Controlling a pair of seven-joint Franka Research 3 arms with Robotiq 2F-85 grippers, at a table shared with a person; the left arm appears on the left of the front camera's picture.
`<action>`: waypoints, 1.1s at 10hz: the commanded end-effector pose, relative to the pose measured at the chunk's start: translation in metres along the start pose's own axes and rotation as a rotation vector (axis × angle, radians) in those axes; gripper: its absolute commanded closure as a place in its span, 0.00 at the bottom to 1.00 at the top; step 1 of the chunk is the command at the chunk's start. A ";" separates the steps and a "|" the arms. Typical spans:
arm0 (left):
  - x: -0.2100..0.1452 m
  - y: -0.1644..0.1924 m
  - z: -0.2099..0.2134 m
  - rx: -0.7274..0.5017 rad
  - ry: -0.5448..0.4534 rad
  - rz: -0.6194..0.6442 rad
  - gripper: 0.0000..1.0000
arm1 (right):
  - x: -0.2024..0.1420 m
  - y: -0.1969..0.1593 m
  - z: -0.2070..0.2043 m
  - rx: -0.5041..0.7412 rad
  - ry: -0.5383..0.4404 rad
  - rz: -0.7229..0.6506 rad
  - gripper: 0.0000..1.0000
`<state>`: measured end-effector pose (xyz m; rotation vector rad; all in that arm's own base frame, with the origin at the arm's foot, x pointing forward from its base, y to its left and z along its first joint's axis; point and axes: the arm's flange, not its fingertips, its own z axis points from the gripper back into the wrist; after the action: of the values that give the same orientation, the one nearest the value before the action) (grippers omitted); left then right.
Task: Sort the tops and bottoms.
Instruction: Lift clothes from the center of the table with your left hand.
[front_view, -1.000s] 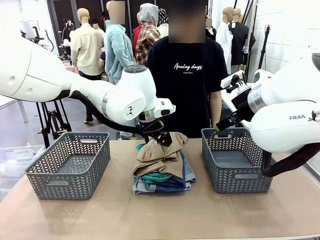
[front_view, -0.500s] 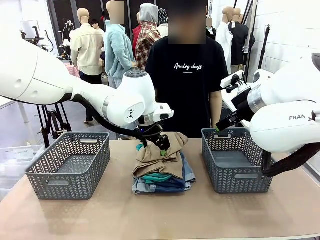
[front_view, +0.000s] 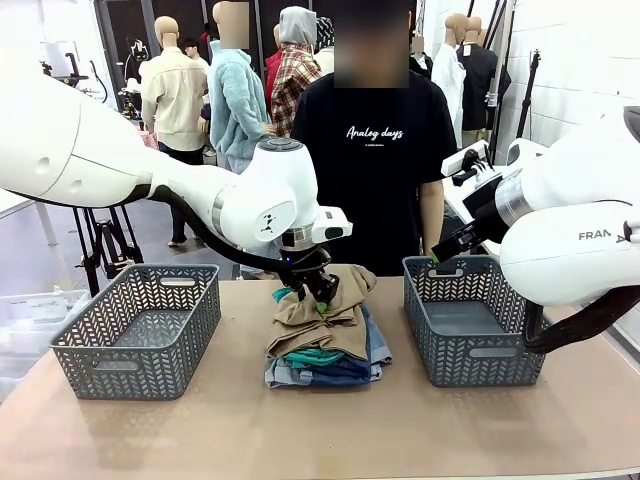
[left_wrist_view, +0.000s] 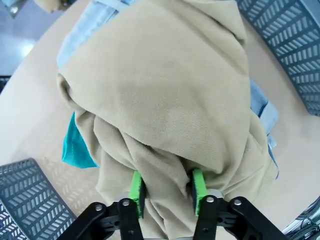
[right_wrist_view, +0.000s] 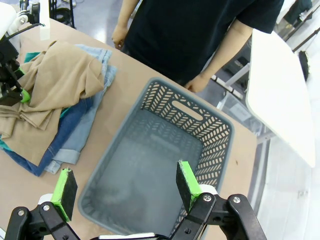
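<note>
On my left, an open-weave gray basket (front_view: 135, 350) stands bare on the table (front_view: 320, 440), presumably waiting for one kind of clothing. In the middle sits the pile, and my left tool (left_wrist_view: 167, 192) is down on its far side, with a fold of the tan shirt (left_wrist_view: 160, 90) pinched between its green pads. I grip there because the shirt lies draped over everything else and, I judge, has to come off first. A fold gives soft cloth something for the pads to bite. Under it a teal shirt (front_view: 312, 354) peeks out, and the denim shorts (front_view: 335, 372) lie flat at the bottom, dark pair and faded pairs stacked, touching the table. To the right is a second gray basket (front_view: 470, 352), also bare. My right tool (right_wrist_view: 125, 186) hangs above it with its jaws spread wide and nothing between them, probably parked out of the way.
</note>
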<state>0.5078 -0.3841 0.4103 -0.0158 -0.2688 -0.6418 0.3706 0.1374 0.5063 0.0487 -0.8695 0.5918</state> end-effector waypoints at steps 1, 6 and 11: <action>0.005 -0.003 -0.001 -0.010 0.033 0.028 1.00 | 0.000 0.000 0.000 -0.005 -0.003 0.001 0.00; 0.006 -0.009 0.035 0.014 -0.061 0.043 1.00 | 0.000 0.000 0.000 -0.005 -0.003 0.001 0.00; 0.016 -0.021 0.150 0.242 -0.359 -0.022 1.00 | 0.000 0.000 0.000 -0.005 -0.003 0.001 0.00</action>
<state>0.4766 -0.3915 0.5556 0.0613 -0.6206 -0.6368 0.3706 0.1373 0.5063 0.0487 -0.8697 0.5915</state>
